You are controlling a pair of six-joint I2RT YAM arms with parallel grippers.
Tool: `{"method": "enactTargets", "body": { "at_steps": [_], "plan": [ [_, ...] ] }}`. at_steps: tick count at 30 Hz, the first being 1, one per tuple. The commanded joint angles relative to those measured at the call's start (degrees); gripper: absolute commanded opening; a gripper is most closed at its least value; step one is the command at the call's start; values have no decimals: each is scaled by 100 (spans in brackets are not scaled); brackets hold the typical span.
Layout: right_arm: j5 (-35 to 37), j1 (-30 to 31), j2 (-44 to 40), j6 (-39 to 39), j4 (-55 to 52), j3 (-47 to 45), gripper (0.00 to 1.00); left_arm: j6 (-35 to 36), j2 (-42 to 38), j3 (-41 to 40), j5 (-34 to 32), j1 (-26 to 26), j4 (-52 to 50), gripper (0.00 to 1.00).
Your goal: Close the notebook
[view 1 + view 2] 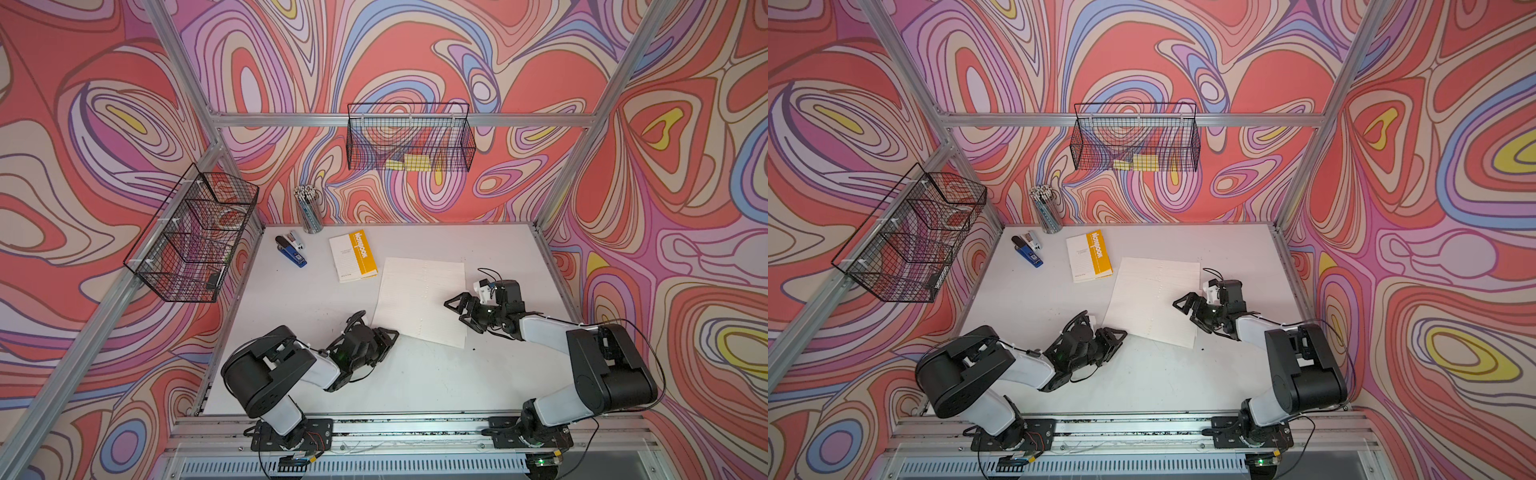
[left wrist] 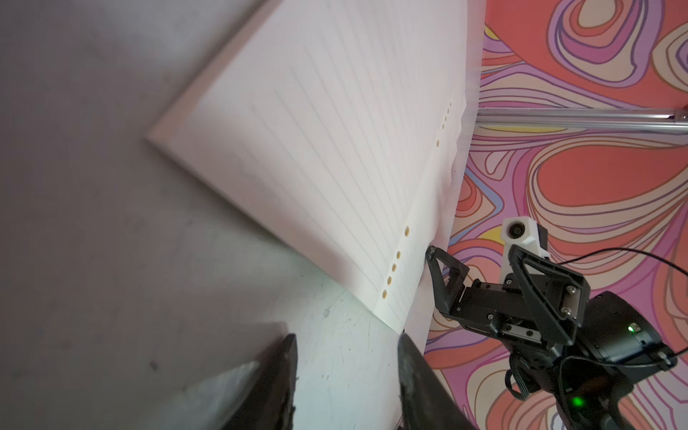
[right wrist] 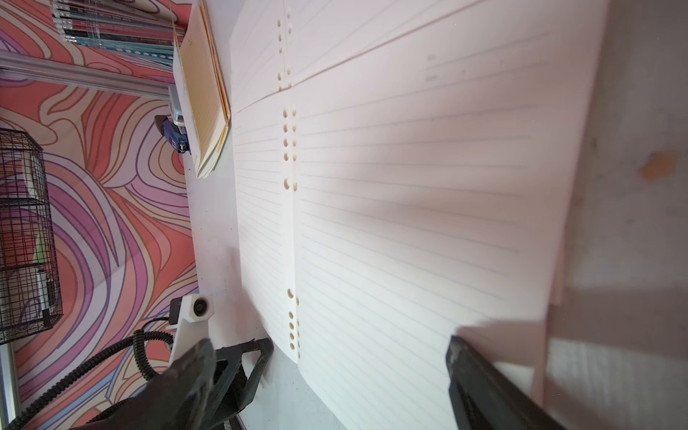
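Observation:
The notebook [image 1: 419, 299] lies open and flat on the white table [image 1: 291, 316] in both top views, showing lined white pages with punched holes along the middle fold [image 3: 294, 223]. My left gripper [image 1: 388, 337] sits low beside the notebook's near left corner, apart from it. In the left wrist view the left gripper [image 2: 346, 357] is open with only bare table between its fingers, and the notebook [image 2: 316, 149] lies just ahead. My right gripper [image 1: 456, 311] is open over the outer edge of the right page [image 3: 409, 186], with nothing held.
A smaller yellow-and-white booklet [image 1: 354, 257] lies just behind the notebook's far left corner. A blue stapler [image 1: 292, 249] and a cup of pencils [image 1: 309, 210] stand at the back left. Wire baskets hang on the back wall [image 1: 409, 139] and the left wall [image 1: 191, 237].

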Motion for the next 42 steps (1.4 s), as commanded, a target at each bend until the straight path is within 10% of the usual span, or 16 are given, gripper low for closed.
{"method": "enactTargets", "body": {
  "at_steps": [1, 27, 36, 42],
  "plan": [
    [4, -13, -4, -82, -34, -143, 98, -575, 385, -104, -594, -127, 1002, 43],
    [-30, -17, -104, -202, -277, -214, 98, -1172, 2179, 379, -1890, -709, 2262, 36],
    [-30, -15, -35, -167, -217, -220, 98, -822, 2027, 304, -1831, -706, 2262, 2],
    [-47, -10, -25, -167, -226, -174, 98, -517, 1846, 163, -1793, -702, 2270, 0]
  ]
}}
